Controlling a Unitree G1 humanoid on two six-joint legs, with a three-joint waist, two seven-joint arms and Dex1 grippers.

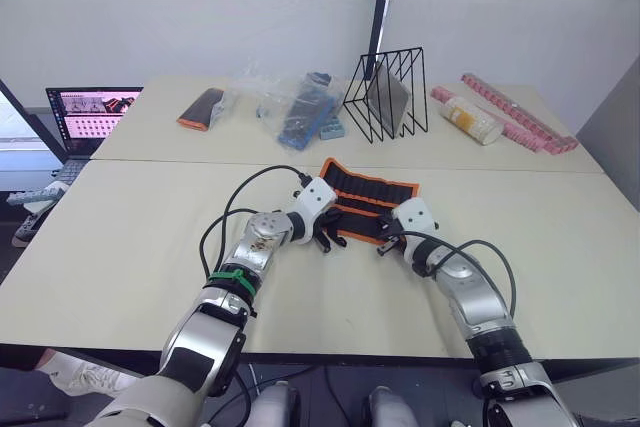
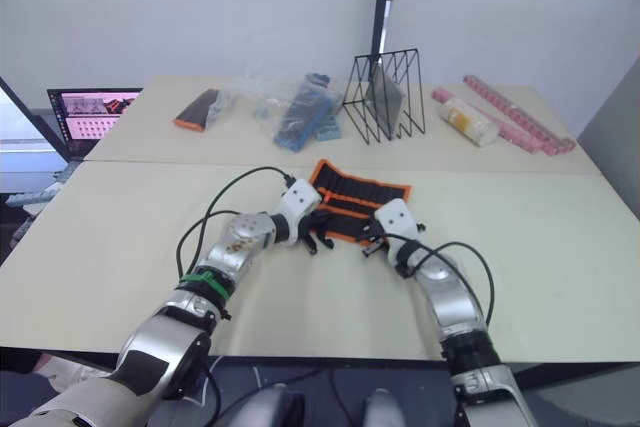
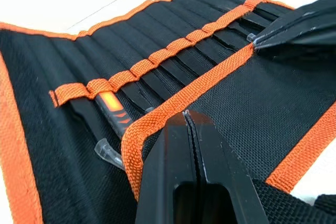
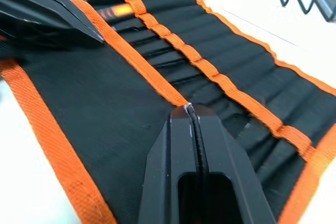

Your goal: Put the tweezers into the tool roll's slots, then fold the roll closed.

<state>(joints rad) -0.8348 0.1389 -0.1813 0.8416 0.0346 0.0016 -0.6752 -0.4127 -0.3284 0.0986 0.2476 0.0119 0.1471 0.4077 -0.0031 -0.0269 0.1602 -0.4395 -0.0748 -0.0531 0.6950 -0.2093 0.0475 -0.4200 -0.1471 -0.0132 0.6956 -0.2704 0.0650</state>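
The tool roll (image 1: 366, 201) lies unrolled on the near table, black fabric with orange binding. Several black tweezers (image 3: 173, 69) sit side by side in its slots under an orange band; one (image 3: 111, 106) carries an orange mark, and the one beside it a clear tip cap. A bound flap (image 4: 105, 103) covers their lower ends. My left gripper (image 1: 325, 238) is shut, its tips touching the flap's orange binding near the roll's left end. Near the right end, my right gripper (image 1: 386, 244) is also shut, tips on the same binding. No fabric visibly lifts between either pair of fingers.
On the far table stand a black wire rack (image 1: 388, 95), a clear bag of blue items (image 1: 300, 109), a small black-and-orange pouch (image 1: 202, 109), a pale cylinder (image 1: 472, 119) and a pink strip (image 1: 522, 113). A laptop (image 1: 92, 115) sits off the left edge.
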